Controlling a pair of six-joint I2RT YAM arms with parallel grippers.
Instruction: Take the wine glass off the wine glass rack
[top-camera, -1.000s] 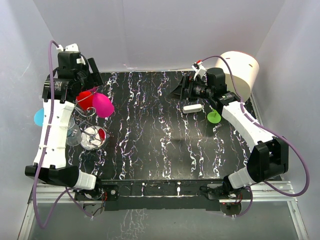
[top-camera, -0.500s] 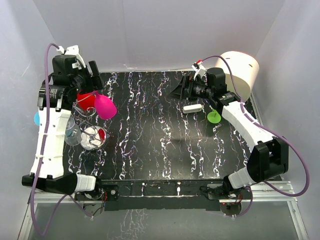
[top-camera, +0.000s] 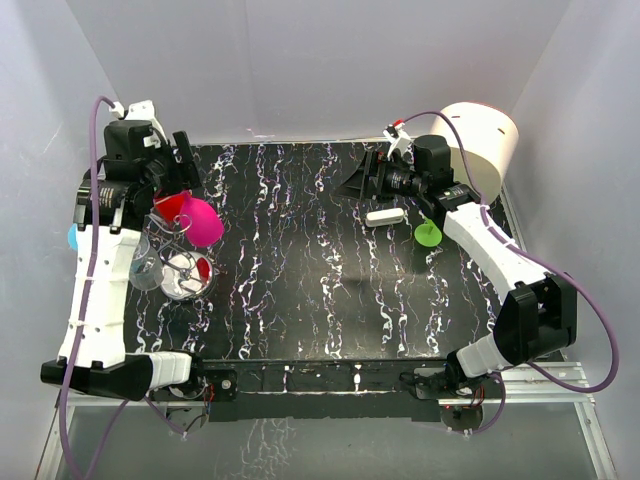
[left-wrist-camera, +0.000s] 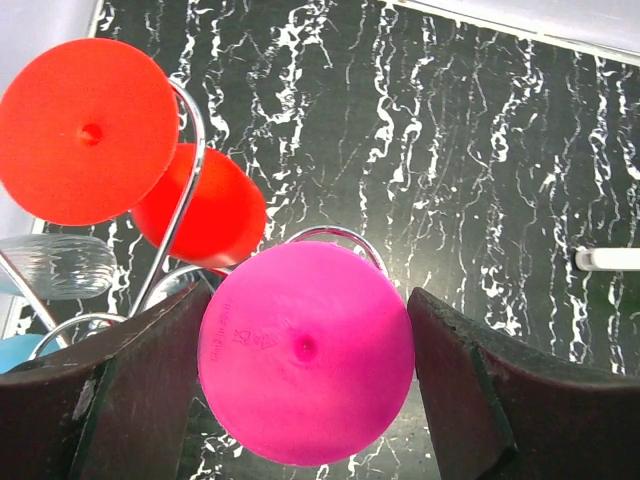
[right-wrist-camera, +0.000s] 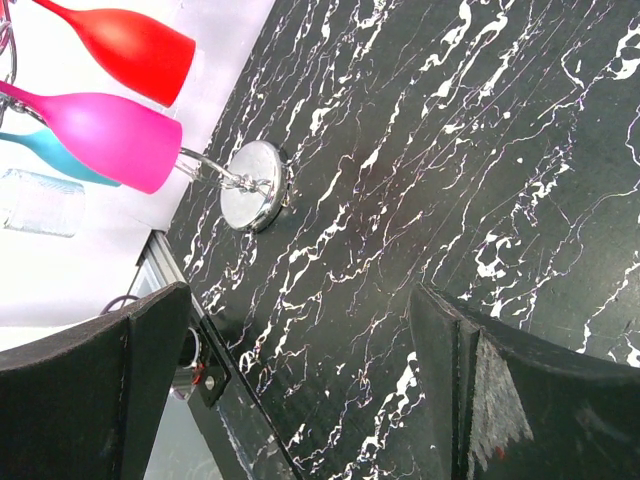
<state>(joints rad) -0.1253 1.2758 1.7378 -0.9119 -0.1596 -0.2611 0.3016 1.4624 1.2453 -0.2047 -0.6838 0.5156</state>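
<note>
— So, where is the left gripper?
— Above the wine glass rack, on the left side of the table. Its fingers stand apart, one on each side of the round foot of the pink wine glass. Whether they press on it, I cannot tell.
— And the glass itself?
— At the rack, bowl down and foot up, with a chrome loop showing just behind the foot. A red glass hangs beside it, a blue glass and a clear glass further round.
— The right gripper?
— Well apart from all that, over the back of the table, just right of the middle, jaws wide with nothing between them. A white bar lies just beside it, and a cream cylinder stands behind.
</note>
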